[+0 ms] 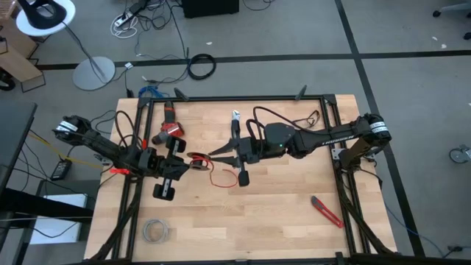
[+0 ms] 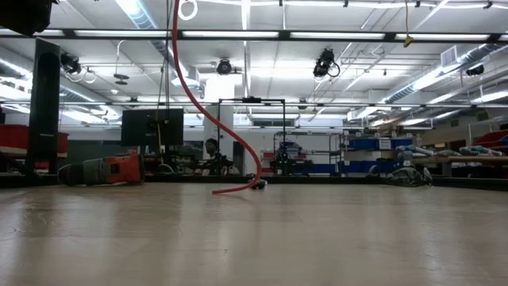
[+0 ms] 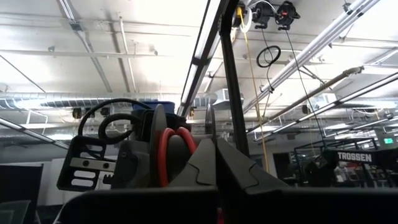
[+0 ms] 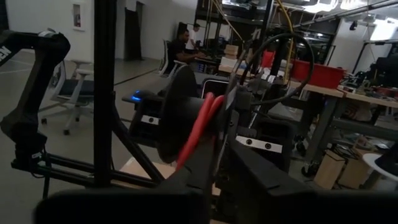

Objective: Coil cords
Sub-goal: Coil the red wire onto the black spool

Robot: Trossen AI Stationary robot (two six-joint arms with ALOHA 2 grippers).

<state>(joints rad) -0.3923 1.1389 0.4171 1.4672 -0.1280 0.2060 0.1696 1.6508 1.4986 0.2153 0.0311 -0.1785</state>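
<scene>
I hold loops of the red wire (image 1: pixel 197 160) clamped in my left gripper (image 1: pixel 193 163) mid-worktop; my right gripper (image 1: pixel 215 154) is closing on it, while a tail trails loose, uncoiled.

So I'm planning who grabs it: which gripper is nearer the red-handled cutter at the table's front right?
Right. The right gripper is mid-table, well up-left of the cutter; the left gripper lies farther left.

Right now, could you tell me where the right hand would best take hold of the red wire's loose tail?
Probably on the free end of the red wire, which trails on the table just in front of the two hands. The rest is wound up at the left hand, so come straight down from above with the right hand.
</scene>
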